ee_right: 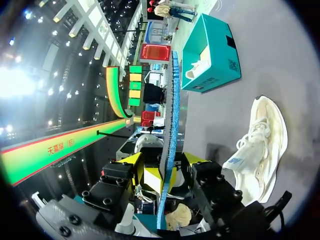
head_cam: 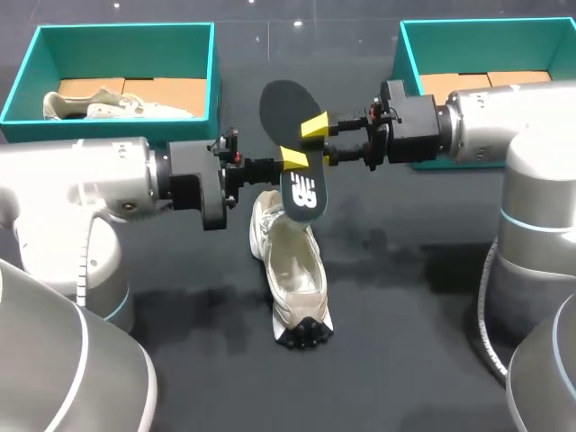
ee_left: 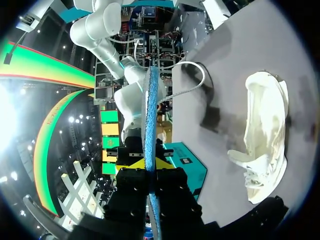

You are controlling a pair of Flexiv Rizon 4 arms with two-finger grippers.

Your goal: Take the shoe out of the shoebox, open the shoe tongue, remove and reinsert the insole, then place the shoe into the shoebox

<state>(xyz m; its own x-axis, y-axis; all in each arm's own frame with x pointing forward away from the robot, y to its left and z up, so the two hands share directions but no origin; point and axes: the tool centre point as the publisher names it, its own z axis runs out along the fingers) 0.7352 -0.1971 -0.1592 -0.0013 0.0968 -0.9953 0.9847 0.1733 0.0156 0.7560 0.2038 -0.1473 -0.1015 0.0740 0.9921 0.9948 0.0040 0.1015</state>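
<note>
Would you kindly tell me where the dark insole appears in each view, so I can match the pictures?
Head view: the insole is in the middle, above the white shoe, with jaws at it from both sides.
Left wrist view: the insole is edge-on between that view's own jaws.
Right wrist view: the insole is edge-on between its own jaws.
Shared landmark: the white shoe on the table.

Directly over the shoe's [head_cam: 290, 265] far end the way is barred: the insole [head_cam: 295, 148] hangs there flat, pinched by the left gripper [head_cam: 292, 160] and between the still open jaws of the right gripper [head_cam: 317, 127], whose arms stretch in from either side. Left of the shoe, right of it and off its near end, bare table [head_cam: 405, 360] lies open. Beyond the shoe, the left box [head_cam: 18, 85] and right box [head_cam: 407, 54] wall off the far corners, with an open lane between them.
</note>
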